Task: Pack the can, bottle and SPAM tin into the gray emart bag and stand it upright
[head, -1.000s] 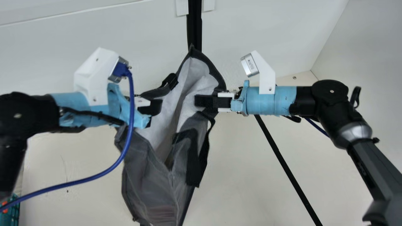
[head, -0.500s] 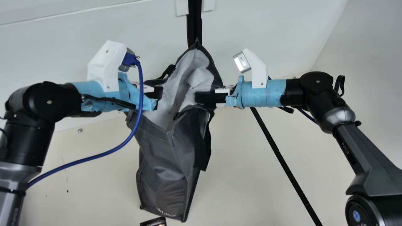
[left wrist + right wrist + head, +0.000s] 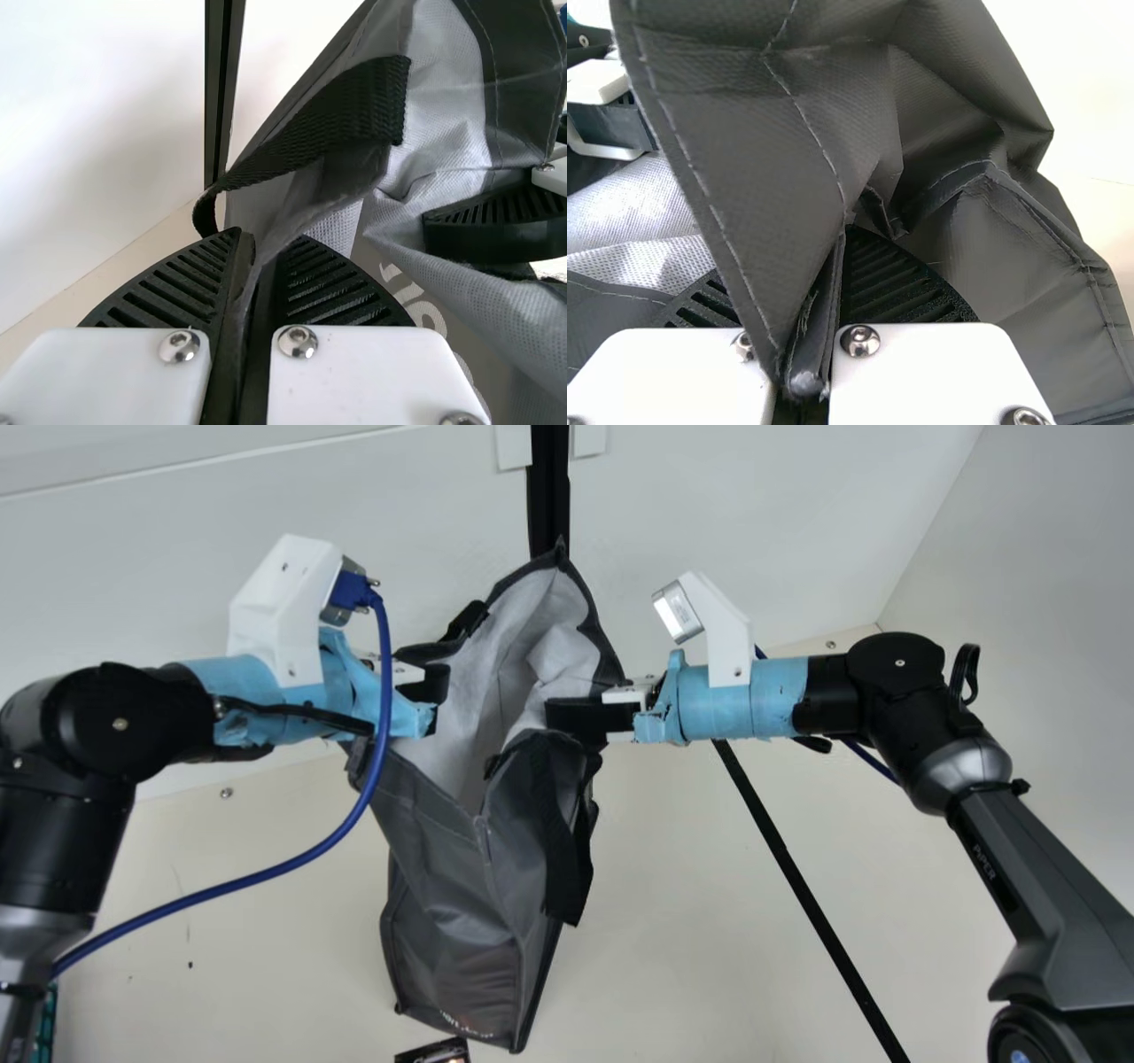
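Main view has the gray bag (image 3: 461, 877) between my arms, its long axis running from open mouth to base, down the picture. My left end effector (image 3: 434, 684) is pinched closed on one side of the rim, my right end effector (image 3: 558, 716) on the other, so neither is nearer. I can't tell whether the base touches the counter (image 3: 700, 921); the bag's depths are hidden, the dark box (image 3: 434, 1052) cut off.

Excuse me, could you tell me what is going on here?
The robot is holding the gray bag by its rim, the left claw pinching one side and the right claw the other. The bag's mouth is open, but I can't tell whether anything is packed inside. A small dark item lies near the bag's bottom end.
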